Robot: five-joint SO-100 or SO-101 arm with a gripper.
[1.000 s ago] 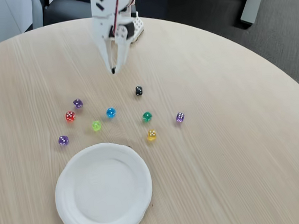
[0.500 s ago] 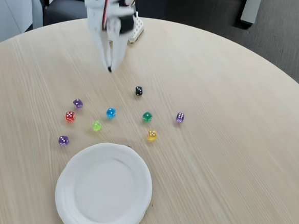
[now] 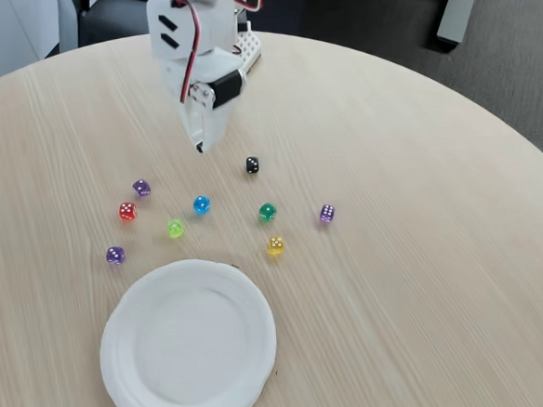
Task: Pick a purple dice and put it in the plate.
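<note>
Since a second ago I've swung my pincer (image 3: 200, 148) a bit lower and closer to the dice, and the jaws that were shut back then still look pressed together at the tip, so closed with nothing in it. None of the dice or the plate have budged.

Fixed view: my pincer hangs above the bare wooden table (image 3: 424, 249), well apart from every die, tip pointing down. Three purple dice are out there: one (image 3: 141, 187) at the upper left of the cluster just above the red die (image 3: 127, 211), one (image 3: 115, 255) at lower left near the plate's rim, and one (image 3: 327, 214) off to the right on its own. In between sit the blue die (image 3: 202, 205), the lime die (image 3: 175, 229), the green die (image 3: 267, 212), the yellow die (image 3: 275, 246), and the black die (image 3: 252, 166), which is nearest my pincer. The plate (image 3: 136, 399) is at the bottom left, white, nothing on it.
</note>
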